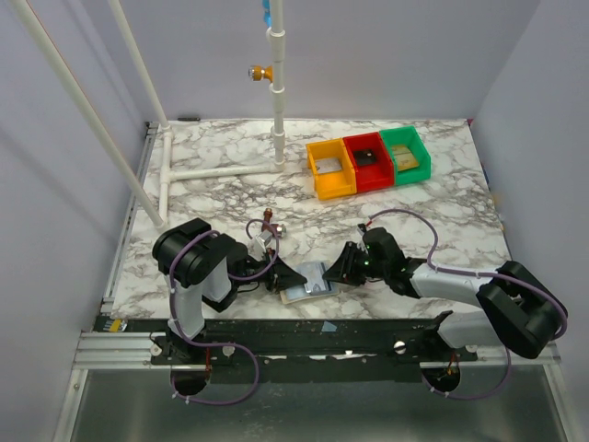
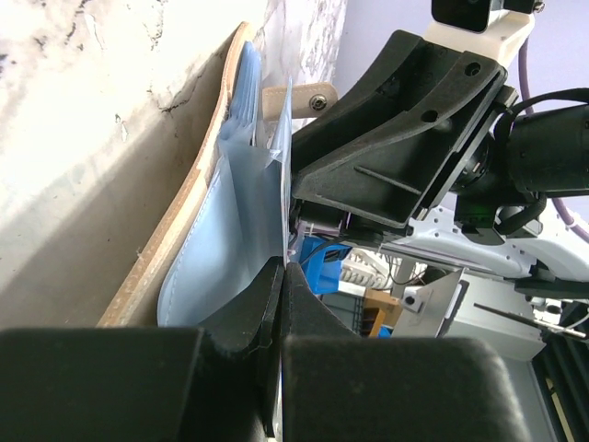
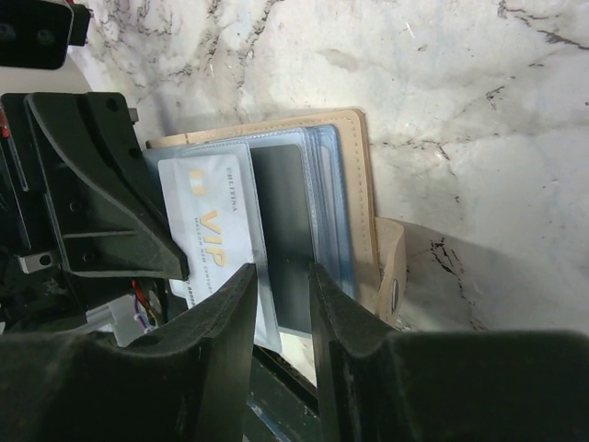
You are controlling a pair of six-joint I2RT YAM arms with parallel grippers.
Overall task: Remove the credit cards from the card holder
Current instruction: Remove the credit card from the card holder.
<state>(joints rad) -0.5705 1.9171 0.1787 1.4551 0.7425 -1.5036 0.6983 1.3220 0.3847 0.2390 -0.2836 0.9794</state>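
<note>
— Where is the card holder [image 3: 357,175], and what is it made of?

— It lies open on the white marble-veined table [image 3: 479,83], near the front edge, between my two grippers. The cover is tan, matte like leather, a rounded rectangle with a small snap tab [image 3: 391,276] on one side. Inside are thin, glossy, clear plastic sleeves with a blue tint, stacked like pages. I can't count them exactly.

— Cards?

— Two show. One pale card [image 3: 207,230] has "VIP" in gold letters, and its smaller print is too fine to read. Just beside it is one plain dark card [image 3: 281,239].

— Your hands?

— My left gripper [image 2: 281,276] is pressed together, pinching the edge of one soft blue leaf of the holder. My right gripper [image 3: 281,295] has its black, blocky fingers parted a little, with the dark card's end showing in the gap. I can't tell whether they touch it.

— Anything else?

— Three plastic bins sit side by side at the far right: one yellow bin [image 1: 336,190], one red bin [image 1: 374,182] and one green bin [image 1: 412,173].
</note>
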